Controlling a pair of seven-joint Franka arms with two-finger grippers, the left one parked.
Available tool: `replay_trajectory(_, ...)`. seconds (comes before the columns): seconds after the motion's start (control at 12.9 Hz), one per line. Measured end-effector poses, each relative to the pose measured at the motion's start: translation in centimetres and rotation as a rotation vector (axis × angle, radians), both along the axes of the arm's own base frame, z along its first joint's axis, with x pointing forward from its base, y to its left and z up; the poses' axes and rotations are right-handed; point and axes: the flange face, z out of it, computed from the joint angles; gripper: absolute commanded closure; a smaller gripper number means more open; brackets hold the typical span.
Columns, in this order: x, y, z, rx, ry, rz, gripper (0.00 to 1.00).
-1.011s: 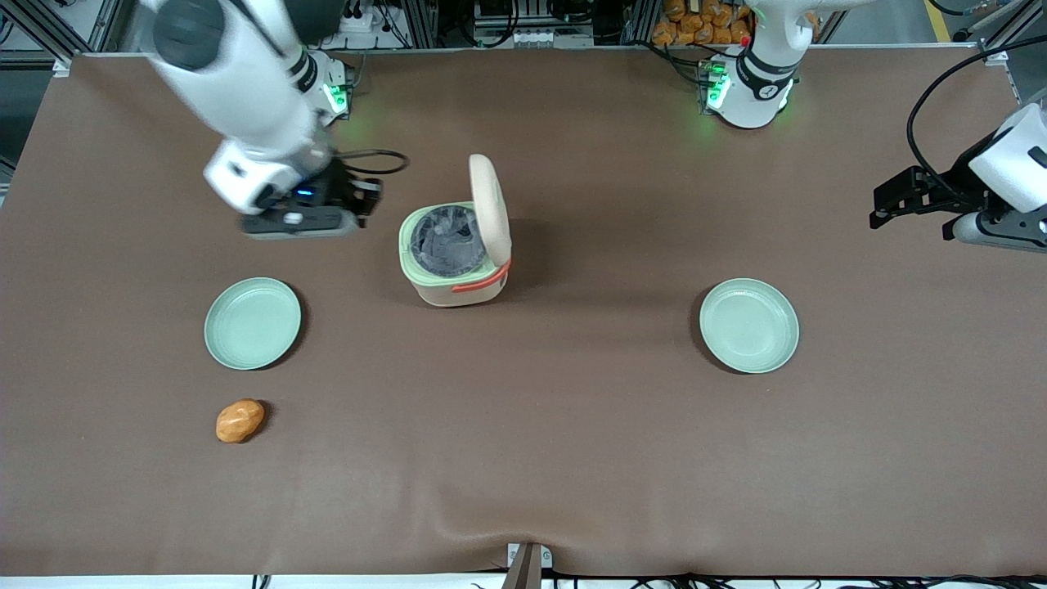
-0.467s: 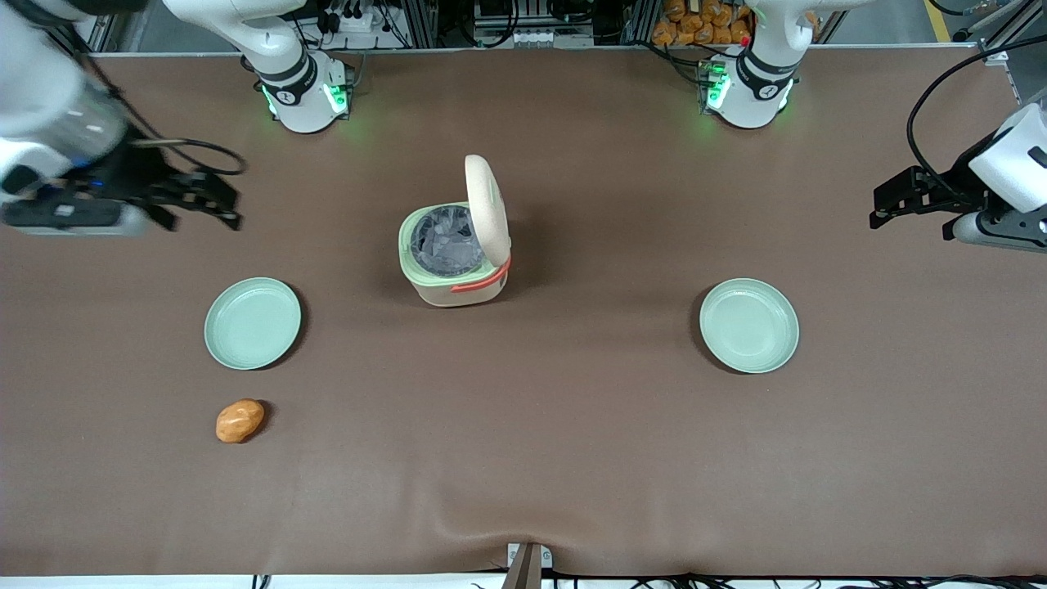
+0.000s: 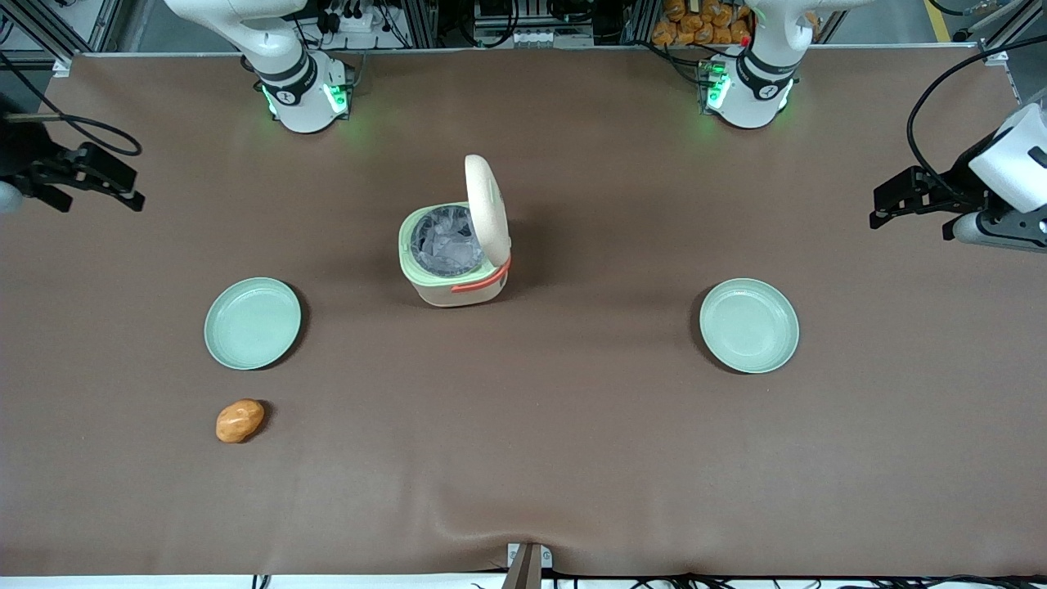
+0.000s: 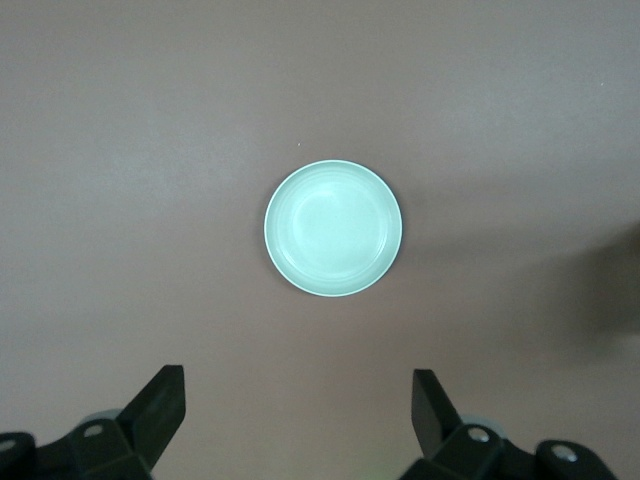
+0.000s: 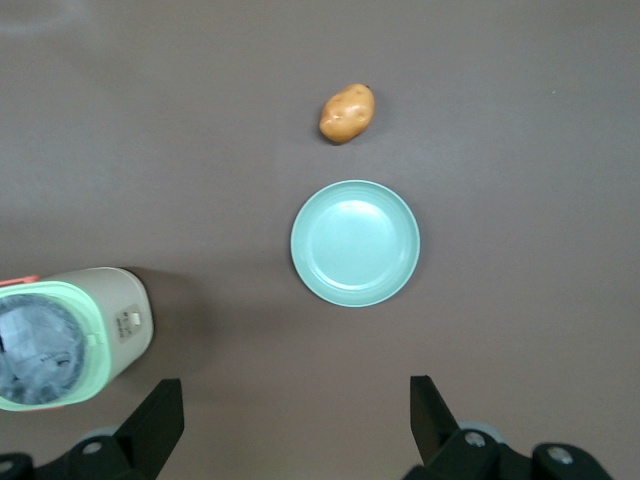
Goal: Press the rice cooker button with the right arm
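The rice cooker (image 3: 454,266) stands mid-table with its cream lid (image 3: 487,209) raised upright and the silvery pot (image 3: 446,239) exposed. The cooker also shows in the right wrist view (image 5: 75,335). The button shows only as a small whitish piece on the grey panel on the cooker's side. My right arm's gripper (image 3: 96,199) hangs at the working arm's end of the table, well away from the cooker. It is open and empty in the right wrist view (image 5: 297,425), above bare cloth.
A mint-green plate (image 3: 253,322) (image 5: 355,243) and a potato (image 3: 240,420) (image 5: 347,112) lie nearer the front camera than my gripper. A second mint-green plate (image 3: 749,325) (image 4: 333,228) lies toward the parked arm's end.
My right arm has swung away from beside the cooker to the working arm's end of the table. The cooker's lid has stayed upright.
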Motion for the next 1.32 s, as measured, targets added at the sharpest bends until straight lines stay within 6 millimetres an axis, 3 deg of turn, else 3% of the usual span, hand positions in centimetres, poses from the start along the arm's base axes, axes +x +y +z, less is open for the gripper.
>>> replay_trajectory(0.39,-0.2,-2.8,-0.4,-0.004,0.013,0.053,0.0)
replay_trajectory(1.32,-1.5,-1.3,0.7,-0.001,0.055,0.06,0.0)
